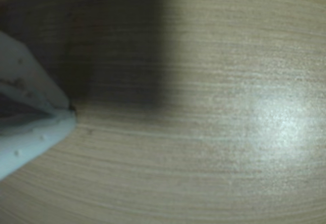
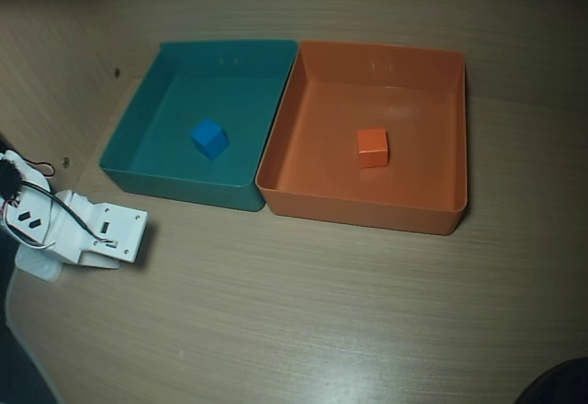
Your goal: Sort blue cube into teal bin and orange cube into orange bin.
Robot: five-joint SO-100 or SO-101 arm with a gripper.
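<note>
In the bins, both cubes are seen sorted; gripper (image 1: 71, 113) closed, empty; no further move judged needed.

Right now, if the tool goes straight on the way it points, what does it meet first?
Probably the bare wooden table: the wrist view shows the tool low over it, with nothing else ahead. Depth is unclear.

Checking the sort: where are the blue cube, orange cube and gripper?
Blue cube (image 2: 209, 138): overhead view, top face.
Orange cube (image 2: 372, 146): overhead view, top face.
Gripper (image 1: 71, 111): wrist view, fingertips.
</note>
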